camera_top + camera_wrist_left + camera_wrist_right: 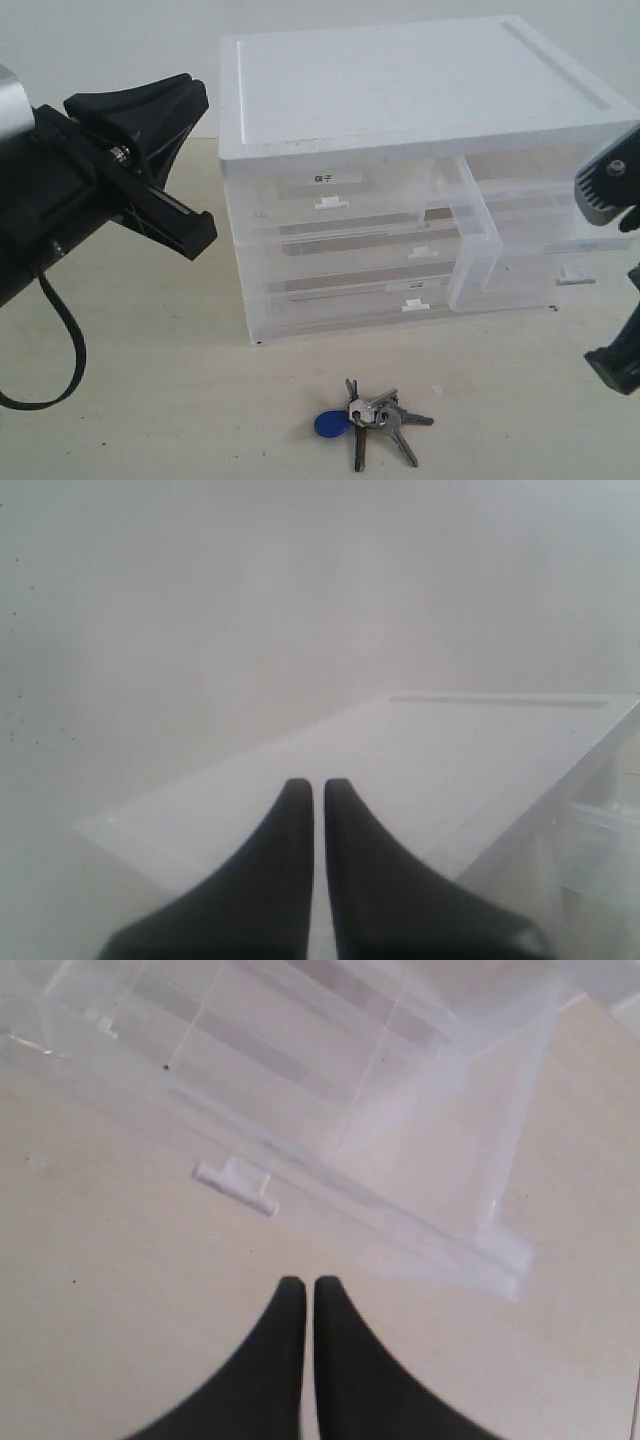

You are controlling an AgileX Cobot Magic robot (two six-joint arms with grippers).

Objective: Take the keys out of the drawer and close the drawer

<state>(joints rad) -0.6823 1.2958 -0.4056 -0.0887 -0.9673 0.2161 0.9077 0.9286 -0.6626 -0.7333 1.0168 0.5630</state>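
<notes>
The keys (368,418), several silver ones on a ring with a round blue fob, lie on the table in front of the cabinet. The drawer (520,250), translucent and half-width, stands pulled out at the cabinet's upper right, and nothing shows inside it. Its white tab handle (575,275) faces forward. The right wrist view looks down on the drawer's front wall (400,1245) and tab handle (236,1183). My right gripper (302,1282) is shut and empty, just in front of that wall over bare table. My left gripper (318,783) is shut and empty, raised beside the cabinet's top.
The white cabinet (400,90) holds a half-width drawer with a black-lettered label (322,178) and two full-width drawers (350,270) below it. My left arm (60,200) fills the left side, its cable (70,340) hanging over the table. The cabinet top (420,760) lies beside the left gripper.
</notes>
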